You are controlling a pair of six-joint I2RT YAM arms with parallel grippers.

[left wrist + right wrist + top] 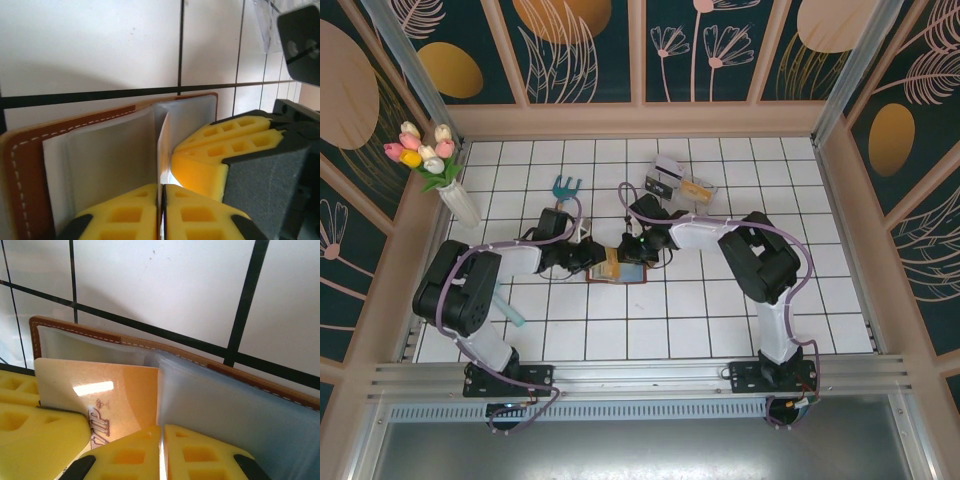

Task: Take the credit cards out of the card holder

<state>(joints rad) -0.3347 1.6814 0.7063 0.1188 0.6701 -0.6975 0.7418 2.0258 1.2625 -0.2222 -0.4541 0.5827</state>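
The yellowish card (100, 390) stands partly out of the card holder (240, 415). Its lower corner with the printed lettering sits against the yellow pads, and its long edge lies along the fold of a blue-grey pocket leaf. The card holder lies open on the white tiled counter (720, 310), its stitched brown leather rim showing around the pale pockets. From the left wrist the card appears edge-on as a thin pale strip (163, 145). The left gripper (162, 200) is pinching its near end, the two yellow pads pressed flat on either face. The right gripper (161, 440) sits just beside it over the card holder's other half. Its fingers are slightly apart with the edge of the pocket leaf running toward the narrow gap between them, and they have not yet closed on anything. The two grippers nearly touch above the card holder, and the right gripper's fingers (210, 145) crowd the card from one side. Beyond the card holder, toward the far wall, a teal-headed garden fork (565, 186) lies flat on the counter. A clear plastic box (682, 180) stands farther right of the fork. Well off to the card holder's left, by the side wall, is a white vase (460, 205) of tulips.
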